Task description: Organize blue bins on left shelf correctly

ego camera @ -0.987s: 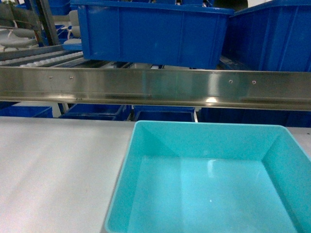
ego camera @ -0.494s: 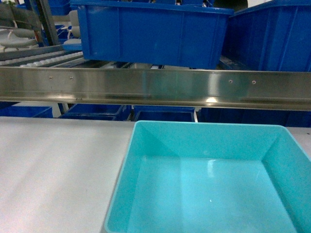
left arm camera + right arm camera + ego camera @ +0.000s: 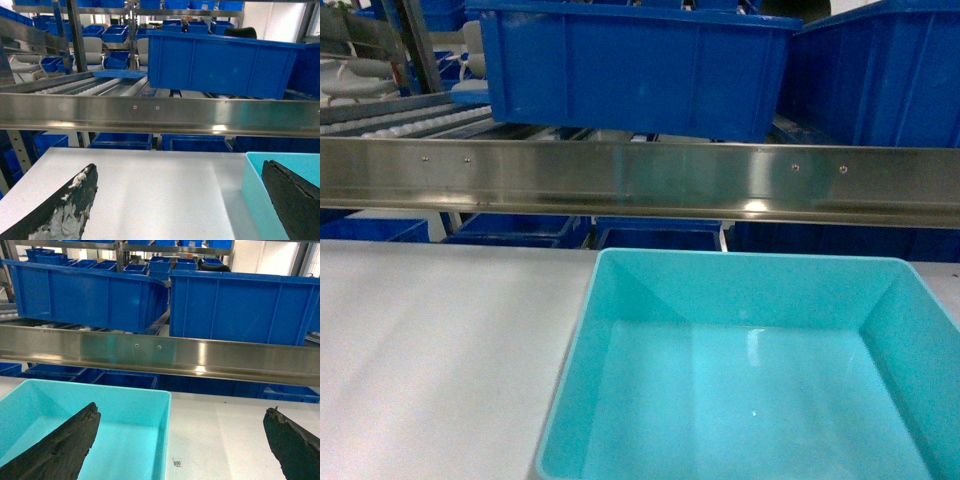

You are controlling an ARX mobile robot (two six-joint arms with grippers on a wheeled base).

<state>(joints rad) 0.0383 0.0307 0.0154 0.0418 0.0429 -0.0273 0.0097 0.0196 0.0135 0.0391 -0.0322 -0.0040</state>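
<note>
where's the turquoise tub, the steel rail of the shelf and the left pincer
turquoise tub [image 3: 750, 400], head view, on its inner floor.
steel rail [image 3: 640, 180], head view, middle of its front face.
left pincer [image 3: 180, 205], left wrist view, midway between its two open fingertips.

The place was a warehouse or parts-storage room. A stainless-steel flow rack [image 3: 150, 112] with white roller tracks [image 3: 95, 87] stood just behind a plain white tabletop [image 3: 430, 340], and royal-blue ribbed bins [image 3: 630, 70] sat on the rack's level. Behind the rack, further shelving [image 3: 150, 20] ran back in rows, filled with many more stacked blue bins [image 3: 165, 262]. More of them sat on a lower level beneath the rack's front rail [image 3: 640, 180]. Beyond the rack's left end stood pale office chairs [image 3: 92, 50].
</note>
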